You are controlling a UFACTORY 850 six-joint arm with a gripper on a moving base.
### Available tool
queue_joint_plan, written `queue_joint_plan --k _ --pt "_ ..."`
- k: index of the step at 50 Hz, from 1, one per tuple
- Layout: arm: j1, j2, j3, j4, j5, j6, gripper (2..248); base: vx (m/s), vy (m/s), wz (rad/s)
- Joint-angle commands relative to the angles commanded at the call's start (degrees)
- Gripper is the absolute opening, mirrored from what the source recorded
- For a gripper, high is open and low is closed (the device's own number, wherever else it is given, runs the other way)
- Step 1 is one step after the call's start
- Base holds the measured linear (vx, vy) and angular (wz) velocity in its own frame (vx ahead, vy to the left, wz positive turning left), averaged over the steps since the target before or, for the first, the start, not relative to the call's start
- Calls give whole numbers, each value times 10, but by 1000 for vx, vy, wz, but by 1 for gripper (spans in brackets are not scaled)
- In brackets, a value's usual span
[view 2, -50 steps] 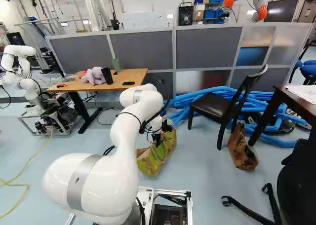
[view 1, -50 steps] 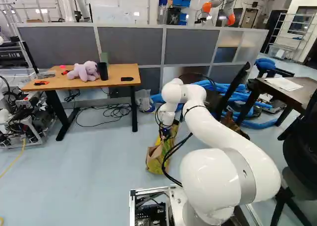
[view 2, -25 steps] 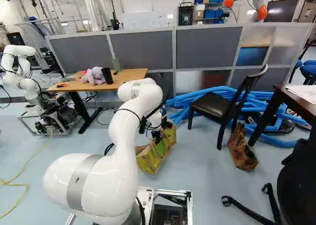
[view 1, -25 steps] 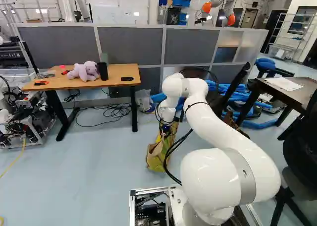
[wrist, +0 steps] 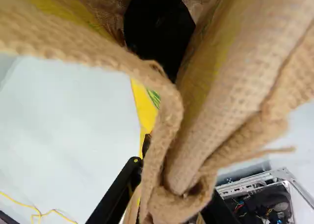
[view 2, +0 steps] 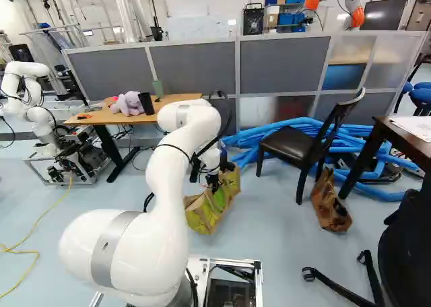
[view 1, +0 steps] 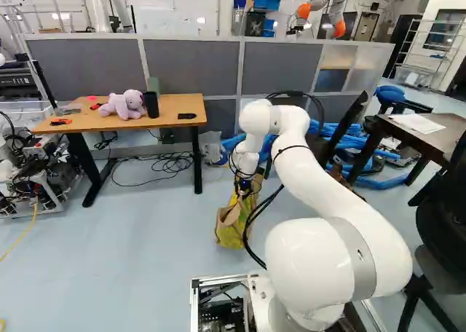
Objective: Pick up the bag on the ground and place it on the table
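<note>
In the left base view my gripper [view 1: 245, 188] is at the top of the tan and yellow-green bag [view 1: 231, 228], low ahead of the base. The right base view has the gripper [view 2: 213, 182] at the bag's [view 2: 207, 214] upper edge too. Seen from the wrist, bunched burlap of the bag [wrist: 230, 81] is pinched between both fingers of the gripper [wrist: 171, 197], and a dark thing shows inside. Whether the bag's bottom touches the floor I cannot tell. The wooden table [view 1: 171, 108] stands beyond it, farther left.
On the table are a purple plush toy [view 1: 125, 105], a black cup [view 1: 151, 104] and small items. A black chair [view 2: 289, 147], blue tubes [view 2: 256, 137] and a second brown bag [view 2: 330, 206] are to the right. Another robot [view 2: 30, 95] stands far left.
My forearm and gripper have risen a little, and the gripped bag has moved slightly up with them. The base has not moved.
</note>
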Motion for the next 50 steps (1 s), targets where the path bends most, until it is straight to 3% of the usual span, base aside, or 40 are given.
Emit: queue_joint_plan --k 50 --pt "1 99 72 -46 0 0 21 0 0 0"
